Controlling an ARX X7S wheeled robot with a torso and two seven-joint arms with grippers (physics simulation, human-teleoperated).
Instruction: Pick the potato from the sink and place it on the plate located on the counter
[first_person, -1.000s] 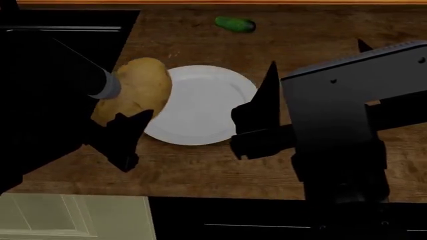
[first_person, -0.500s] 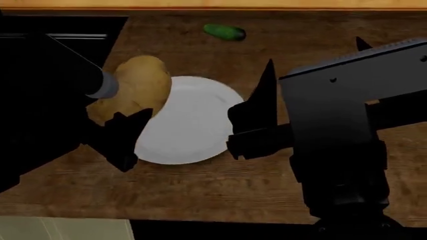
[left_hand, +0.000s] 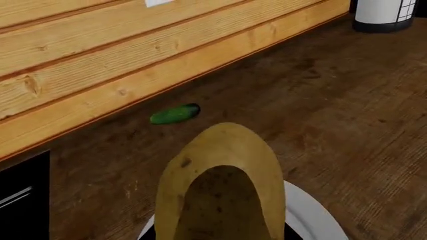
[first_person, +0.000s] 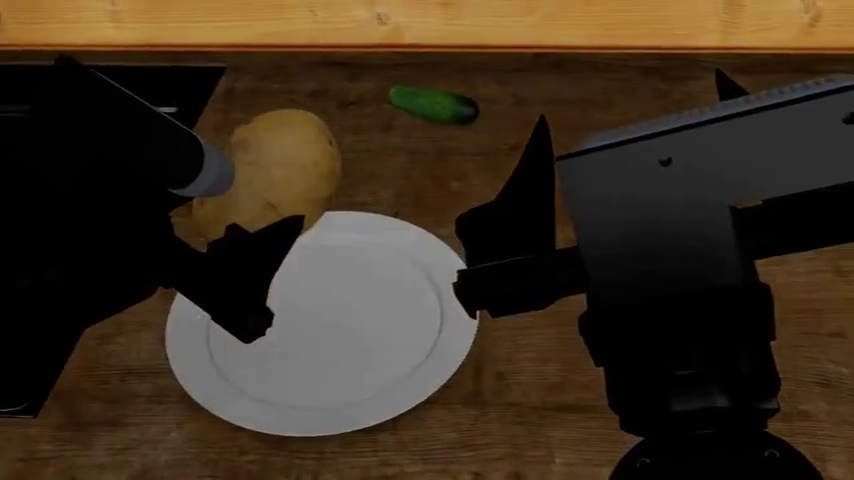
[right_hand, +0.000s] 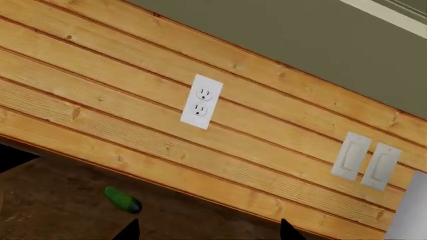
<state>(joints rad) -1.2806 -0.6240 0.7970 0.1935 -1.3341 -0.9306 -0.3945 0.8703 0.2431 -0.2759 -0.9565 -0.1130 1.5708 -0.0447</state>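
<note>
The left gripper (first_person: 234, 235) is closed on the potato (first_person: 267, 175), holding it above the desk (first_person: 534, 90) at the plate's (first_person: 334, 340) far-left rim. The right gripper (first_person: 514, 240) hangs open and empty over the plate's right edge; a cucumber (first_person: 434, 104) lies farther back.

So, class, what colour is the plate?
Plain white plate, clearest in the head view.

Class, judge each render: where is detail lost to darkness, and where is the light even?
Head view: both black grippers, left and right, read as flat silhouettes. Left wrist view: the tan oval potato has a dark shaded underside. Right wrist view: the pine wall is evenly lit and sharp.
</note>
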